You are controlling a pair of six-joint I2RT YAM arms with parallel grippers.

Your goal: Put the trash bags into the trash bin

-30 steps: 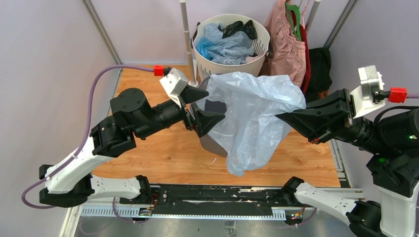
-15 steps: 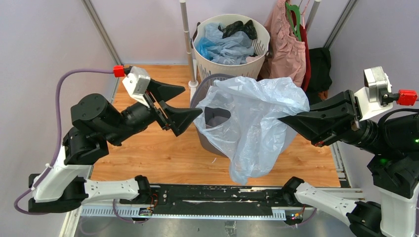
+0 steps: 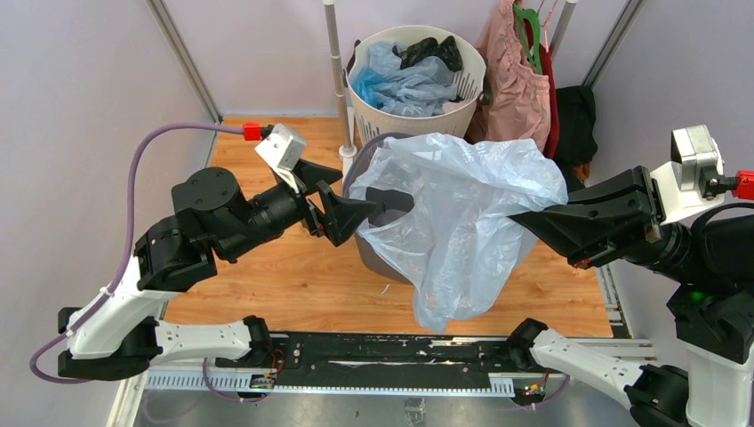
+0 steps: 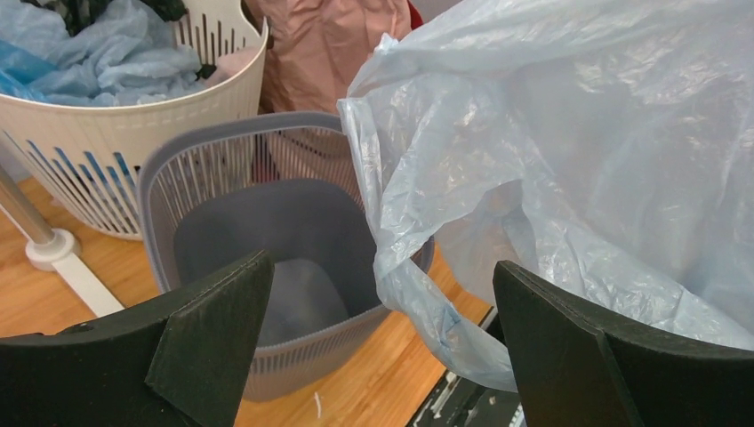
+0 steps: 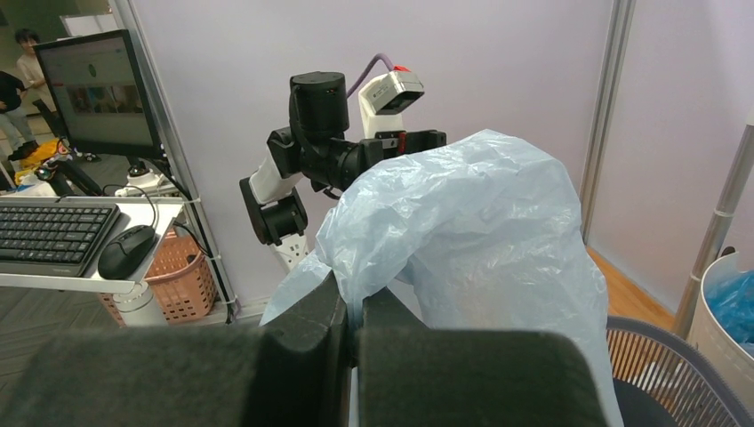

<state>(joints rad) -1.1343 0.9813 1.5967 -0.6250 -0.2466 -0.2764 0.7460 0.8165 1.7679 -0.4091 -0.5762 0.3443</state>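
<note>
Reaches in from frame left, black two-finger left gripper (image 3: 356, 190) spread wide, empty; from frame right, black right gripper (image 3: 514, 216) clamped on pale blue see-through plastic bag (image 3: 462, 213).

We are observing a pale blue, see-through trash bag (image 3: 462, 222) hanging crumpled above the dark grey mesh trash bin (image 3: 381, 260) and draping over its right rim. The bin is standing upright and open.

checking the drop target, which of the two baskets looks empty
The dark grey mesh bin, its bare bottom showing; the round white basket behind it is piled with blue and black bags.
</note>
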